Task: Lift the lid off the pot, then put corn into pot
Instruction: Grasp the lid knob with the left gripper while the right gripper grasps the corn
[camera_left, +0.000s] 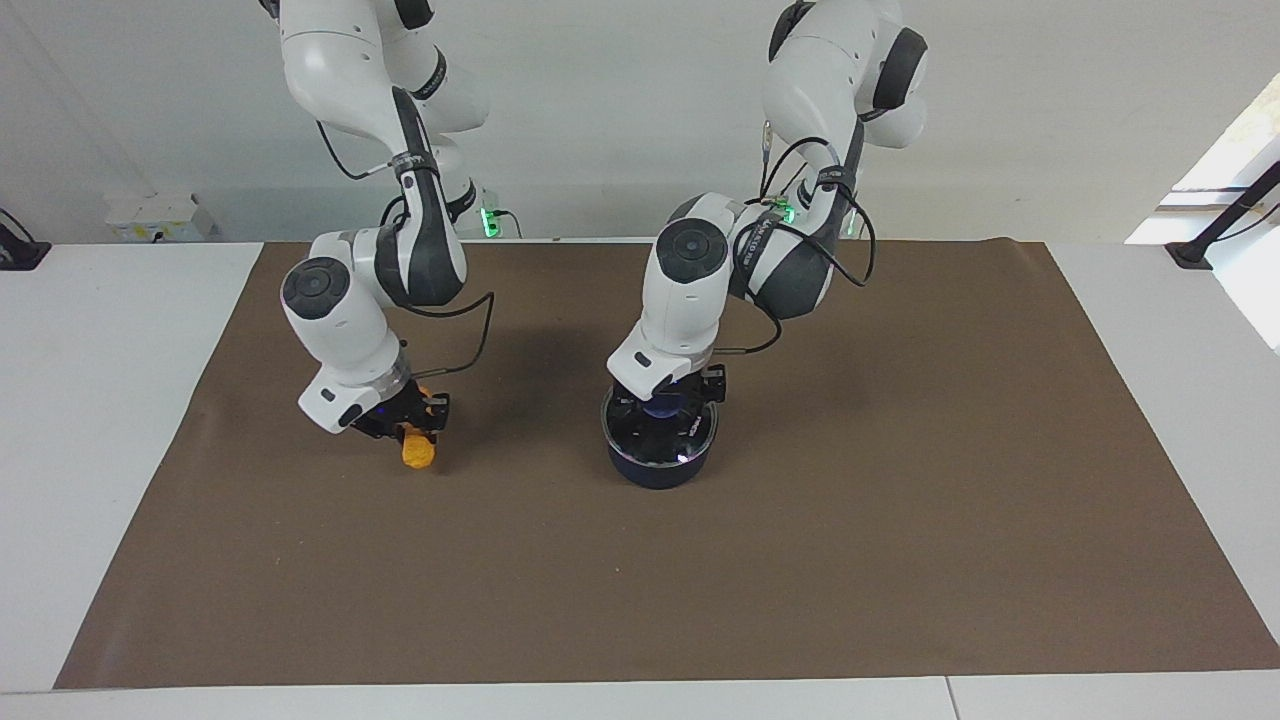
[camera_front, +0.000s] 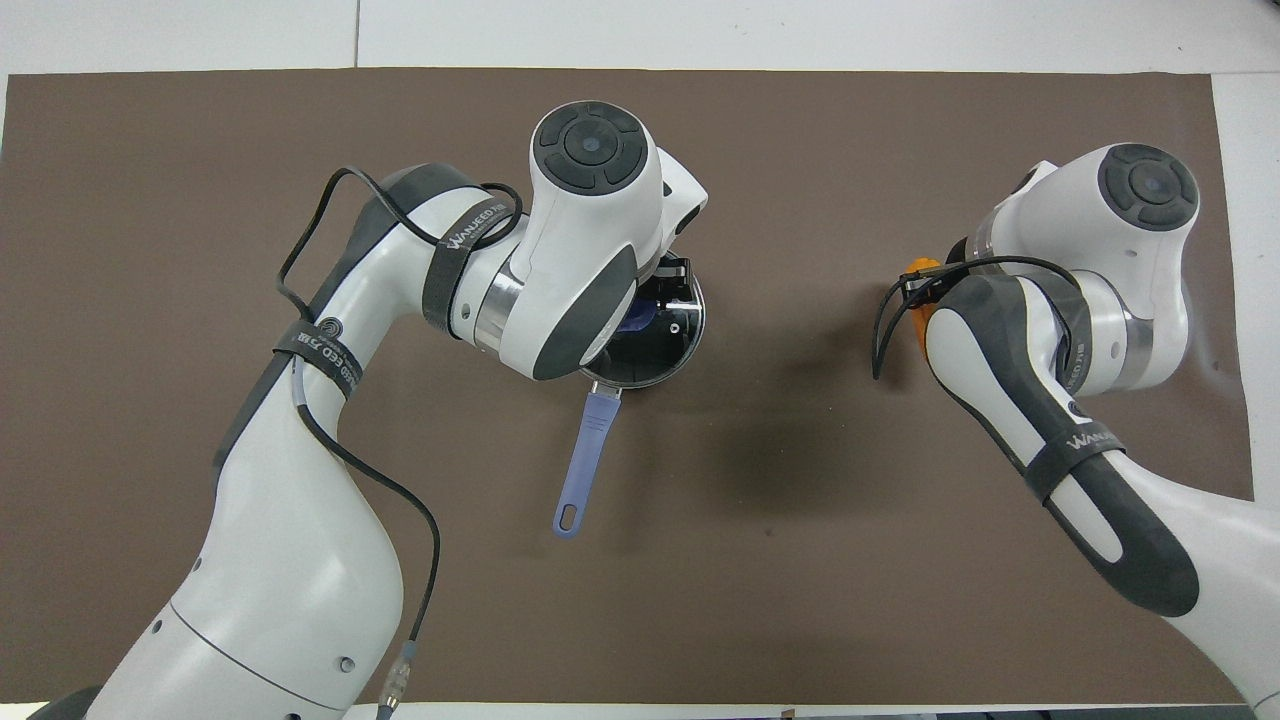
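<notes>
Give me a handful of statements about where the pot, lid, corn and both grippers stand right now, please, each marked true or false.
1. The lid sits on the pot. True.
2. The left gripper is down at the lid's knob. True.
3. The corn lies inside the pot. False: it is at the right gripper, toward the right arm's end of the table.
4. The pot's handle points toward the robots. True.
5. The right gripper hangs over the pot. False: it is at the corn, apart from the pot.
6. The lid lies flat on the brown mat. False: it is on the pot.
</notes>
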